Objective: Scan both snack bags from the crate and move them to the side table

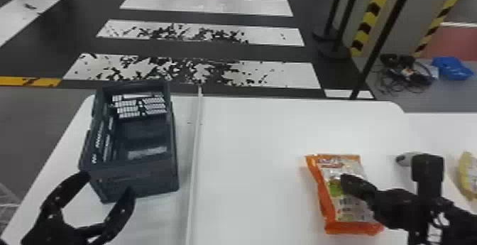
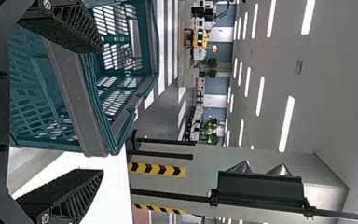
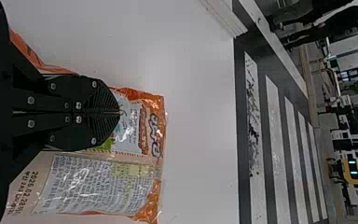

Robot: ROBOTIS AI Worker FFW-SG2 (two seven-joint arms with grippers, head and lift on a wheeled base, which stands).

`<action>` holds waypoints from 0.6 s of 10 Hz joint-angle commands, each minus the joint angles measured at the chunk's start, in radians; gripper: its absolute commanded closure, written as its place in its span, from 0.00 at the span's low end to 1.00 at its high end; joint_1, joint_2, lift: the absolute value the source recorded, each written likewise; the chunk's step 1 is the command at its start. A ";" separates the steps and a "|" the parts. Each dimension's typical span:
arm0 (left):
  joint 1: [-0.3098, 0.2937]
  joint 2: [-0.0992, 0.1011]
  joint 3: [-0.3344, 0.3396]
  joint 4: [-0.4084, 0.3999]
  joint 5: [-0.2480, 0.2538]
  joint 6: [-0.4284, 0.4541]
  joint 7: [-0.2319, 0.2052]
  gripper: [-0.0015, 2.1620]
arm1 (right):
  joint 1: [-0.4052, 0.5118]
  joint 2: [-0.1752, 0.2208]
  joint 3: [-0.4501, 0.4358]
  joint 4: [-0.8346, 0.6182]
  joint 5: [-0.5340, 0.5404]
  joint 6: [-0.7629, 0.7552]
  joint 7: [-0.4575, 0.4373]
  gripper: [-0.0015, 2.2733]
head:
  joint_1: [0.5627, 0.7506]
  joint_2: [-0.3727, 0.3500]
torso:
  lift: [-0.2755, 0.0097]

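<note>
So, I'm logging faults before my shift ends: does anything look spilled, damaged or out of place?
The table's crate stands upright, and the orange snack bag shows no tear or spill. Beyond, though, the nearest floor stripes have patchy, flaked paint, and cables lie in a messy tangle.
</note>
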 commanded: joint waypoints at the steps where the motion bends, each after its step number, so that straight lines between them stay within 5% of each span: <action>1: 0.000 0.000 0.000 0.000 0.000 0.000 0.000 0.04 | 0.000 0.002 -0.030 -0.054 -0.008 0.030 -0.001 0.87 | 0.70 0.43 | 0.62; 6: 0.000 -0.002 -0.002 0.003 0.000 0.000 0.000 0.04 | 0.094 0.028 -0.117 -0.123 -0.021 0.055 0.014 0.87 | 0.70 0.38 | 0.62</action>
